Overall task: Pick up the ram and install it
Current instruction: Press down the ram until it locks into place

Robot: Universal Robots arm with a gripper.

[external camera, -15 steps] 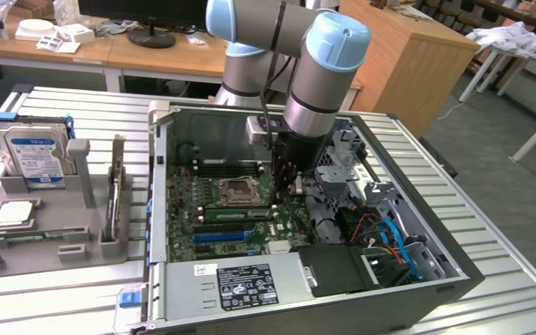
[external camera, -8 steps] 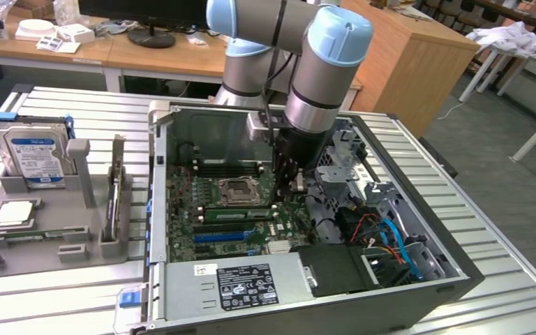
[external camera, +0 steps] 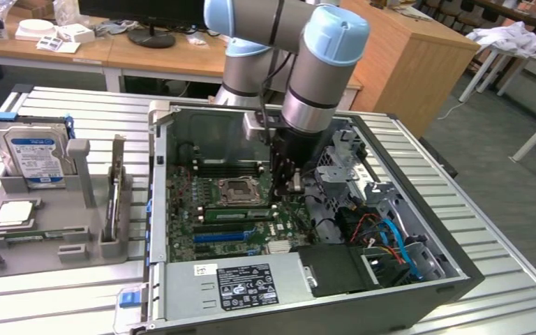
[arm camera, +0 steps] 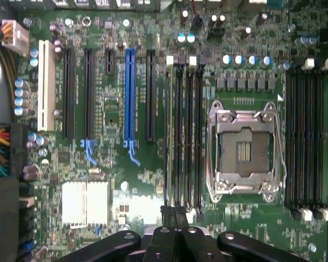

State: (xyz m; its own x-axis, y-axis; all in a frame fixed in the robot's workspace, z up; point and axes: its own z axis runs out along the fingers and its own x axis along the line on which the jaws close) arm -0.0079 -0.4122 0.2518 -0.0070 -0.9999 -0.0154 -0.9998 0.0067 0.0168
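My jaws are pressed together with nothing pinched between them. In the wrist view the two dark tips meet at one end of a bank of four long memory slots on the motherboard.

The ram stands on edge in the outermost slot of that bank, the one farthest from the processor socket. I see it as a thin pale-green strip running the full length of the slot. My tips sit just beside its near end, more in line with the neighbouring empty slot than with the stick itself. Whether I'm brushing it or hanging just clear, I cannot tell.

In the exterior view my arm reaches down into the open computer case, and my jaws hang low over the board, just to the exterior view's right of the open socket. The ram shows there as a green bar lying along the board next to the socket, with its end near my tips. A second bank of dark slots lies on the socket's other side.

Out on the bench, well apart from me, a grey tray holds the silver hard drive with the blue label upright and a square silver chip lying flat.
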